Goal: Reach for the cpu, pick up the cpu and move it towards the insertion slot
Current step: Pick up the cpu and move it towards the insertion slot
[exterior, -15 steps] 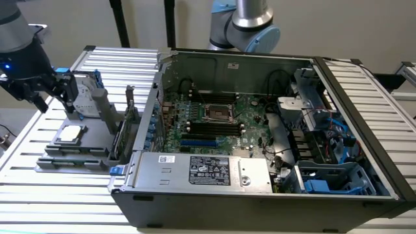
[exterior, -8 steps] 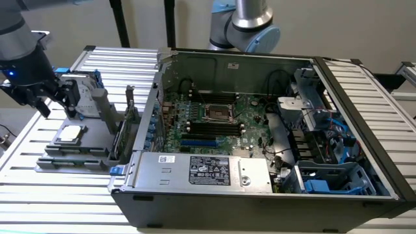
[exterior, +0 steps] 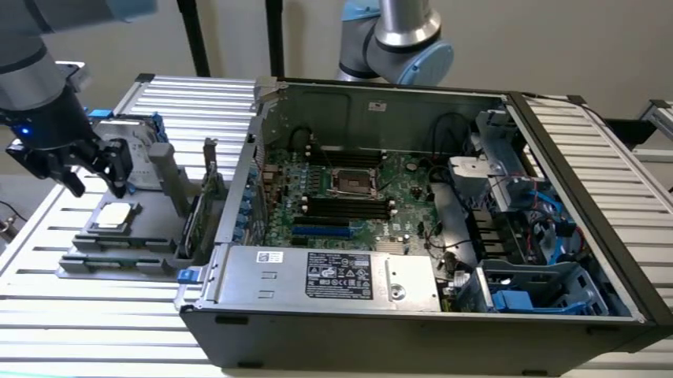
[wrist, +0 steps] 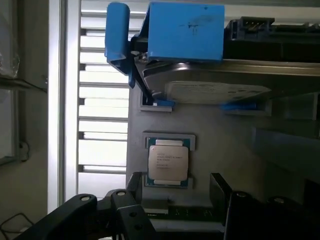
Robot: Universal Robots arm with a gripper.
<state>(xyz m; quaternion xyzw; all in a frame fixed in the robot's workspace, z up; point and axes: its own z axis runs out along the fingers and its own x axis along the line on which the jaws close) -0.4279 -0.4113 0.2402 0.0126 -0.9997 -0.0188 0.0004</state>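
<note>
The cpu (exterior: 113, 214) lies untouched just below the spread, seemingly empty jaws.

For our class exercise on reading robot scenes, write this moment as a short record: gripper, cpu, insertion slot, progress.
gripper: open, holding nothing, poised above the cpu
cpu: lying flat in a grey holder, outside the computer case
insertion slot: on the green board inside the open computer case
progress: cpu not yet grasped
</note>
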